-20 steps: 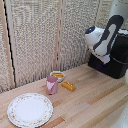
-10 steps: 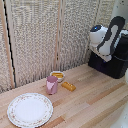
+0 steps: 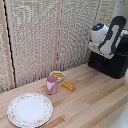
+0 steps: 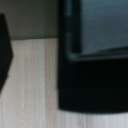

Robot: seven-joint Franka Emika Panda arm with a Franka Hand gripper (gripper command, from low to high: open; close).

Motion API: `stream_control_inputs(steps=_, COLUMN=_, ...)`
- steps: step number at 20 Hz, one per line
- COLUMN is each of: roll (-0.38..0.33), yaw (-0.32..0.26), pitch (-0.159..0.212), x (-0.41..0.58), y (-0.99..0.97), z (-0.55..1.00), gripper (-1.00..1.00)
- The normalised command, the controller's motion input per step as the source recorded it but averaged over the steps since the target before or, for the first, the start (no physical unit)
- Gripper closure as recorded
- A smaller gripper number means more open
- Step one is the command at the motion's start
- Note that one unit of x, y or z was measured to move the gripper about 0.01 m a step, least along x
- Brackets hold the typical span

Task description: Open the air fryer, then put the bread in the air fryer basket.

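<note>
- One white boxy gripper (image 3: 101, 54) on its bulky white-and-grey arm hangs right over the front of the large black plastic air fryer (image 3: 112, 64) at the exterior view's right; its short dark fingers are wide apart against the black casing.
- Compared with a second ago, the hand has risen slightly and tilted closer to the appliance, which I read as the reach for the handle nearly finished; no grasp shows yet.
- Up close, the wrist view gives only a blurred black drawer edge (image 4: 85, 55) above pale wood.
- Well apart, the small golden-orange oblong bread (image 3: 68, 86) lies untouched on the light wooden tabletop (image 3: 95, 102), just beside a pink cup (image 3: 52, 84) and a small white bowl (image 3: 57, 75), with a floral-rimmed plate (image 3: 29, 110) nearer.
- Woven cream screens (image 3: 45, 35) back the scene.
</note>
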Motion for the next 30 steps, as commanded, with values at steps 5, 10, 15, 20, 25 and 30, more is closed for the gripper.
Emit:
stream_control_inputs(steps=5, roll=0.001, yaw=-0.001, pitch=0.027, x=0.042, y=0.00, z=0.00, gripper=1.00)
stream_control_inputs(steps=10, roll=0.134, yaw=-0.028, pitch=0.015, x=-0.032, y=0.44, z=0.09, gripper=1.00)
stream_control_inputs(steps=15, roll=0.309, yaw=-0.042, pitch=0.042, x=0.001, y=0.58, z=0.20, gripper=1.00)
stream_control_inputs(steps=20, roll=0.312, yaw=-0.074, pitch=0.030, x=0.053, y=0.58, z=0.17, gripper=1.00)
stream_control_inputs(steps=25, roll=0.204, yaw=-0.119, pitch=0.022, x=0.018, y=0.62, z=0.05, gripper=1.00)
stream_control_inputs(steps=30, roll=0.036, yaw=-0.038, pitch=-0.180, x=-0.191, y=0.95, z=-0.17, gripper=1.00)
